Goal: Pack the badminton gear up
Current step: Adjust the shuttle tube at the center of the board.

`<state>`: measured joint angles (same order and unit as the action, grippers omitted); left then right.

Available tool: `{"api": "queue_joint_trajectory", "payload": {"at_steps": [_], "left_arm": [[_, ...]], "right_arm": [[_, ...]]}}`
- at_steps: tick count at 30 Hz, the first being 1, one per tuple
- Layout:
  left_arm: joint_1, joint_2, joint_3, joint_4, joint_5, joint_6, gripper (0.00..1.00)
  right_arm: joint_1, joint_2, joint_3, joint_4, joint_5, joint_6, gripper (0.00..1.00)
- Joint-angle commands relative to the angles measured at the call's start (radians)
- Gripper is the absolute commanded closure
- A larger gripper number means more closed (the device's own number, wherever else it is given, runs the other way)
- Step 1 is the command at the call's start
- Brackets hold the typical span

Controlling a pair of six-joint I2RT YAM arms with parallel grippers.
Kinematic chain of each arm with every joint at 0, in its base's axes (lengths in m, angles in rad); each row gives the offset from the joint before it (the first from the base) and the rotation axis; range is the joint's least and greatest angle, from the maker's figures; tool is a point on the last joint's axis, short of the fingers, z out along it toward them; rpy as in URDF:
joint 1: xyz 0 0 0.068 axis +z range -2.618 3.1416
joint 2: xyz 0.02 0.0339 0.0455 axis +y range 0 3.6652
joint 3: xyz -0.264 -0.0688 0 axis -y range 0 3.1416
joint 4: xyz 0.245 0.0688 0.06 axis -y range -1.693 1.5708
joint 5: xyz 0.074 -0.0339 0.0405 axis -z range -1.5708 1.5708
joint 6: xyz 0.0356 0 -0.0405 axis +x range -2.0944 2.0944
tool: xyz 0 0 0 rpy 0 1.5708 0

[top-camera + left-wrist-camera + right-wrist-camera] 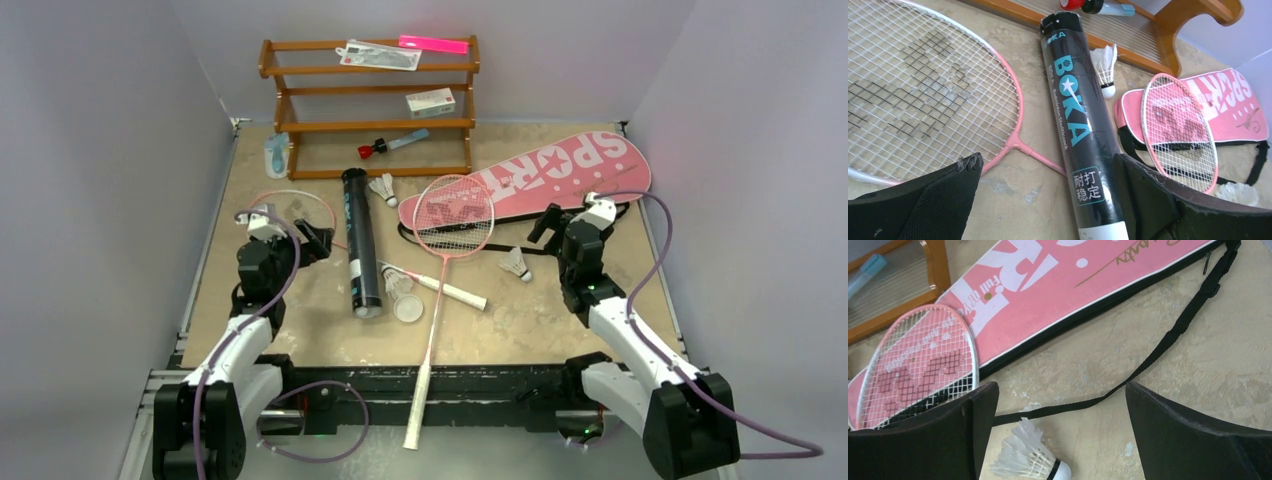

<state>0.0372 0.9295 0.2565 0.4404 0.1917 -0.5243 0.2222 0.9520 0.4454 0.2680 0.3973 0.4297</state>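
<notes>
A long black tube (360,240) lies mid-table, and my open left gripper (1047,162) hangs above the table to the left of it, holding nothing. One pink racket (923,90) lies left of the tube, its shaft passing under it. The other racket (455,215) rests its head on the pink SPORT bag (560,175). Three shuttlecocks show: by the tube's top (383,188), beside its lower end (398,284), and near the bag strap (1030,455). My right gripper (1062,390) hangs open just above that last one, holding nothing.
A wooden rack (370,100) stands at the back with a white box (430,101), a red-capped blue tool (392,145) and flat packets. A round clear lid (408,307) lies by the tube's open end. The bag's black strap (1168,340) trails across the table.
</notes>
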Motion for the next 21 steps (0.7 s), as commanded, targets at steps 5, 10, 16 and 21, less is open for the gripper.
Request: {"api": "queue_joint_trajectory", "payload": {"at_steps": [5,10,16,21], "left_arm": [[0.001,-0.115,-0.068,0.091,0.058,-0.012,0.0],[0.001,-0.267,-0.095,0.002,-0.065,-0.011,0.0],[0.001,-0.107,-0.082,0.132,0.067,-0.034,0.0],[0.001,0.066,0.003,0.124,0.09,-0.081,0.0]], "right_arm": [[0.0,0.06,0.036,0.024,-0.052,0.004,0.01],[0.0,0.071,0.042,0.024,-0.07,-0.005,0.01],[0.0,0.08,0.044,0.041,-0.114,-0.013,0.01],[0.0,0.086,0.049,0.045,-0.124,-0.023,0.01]]}}
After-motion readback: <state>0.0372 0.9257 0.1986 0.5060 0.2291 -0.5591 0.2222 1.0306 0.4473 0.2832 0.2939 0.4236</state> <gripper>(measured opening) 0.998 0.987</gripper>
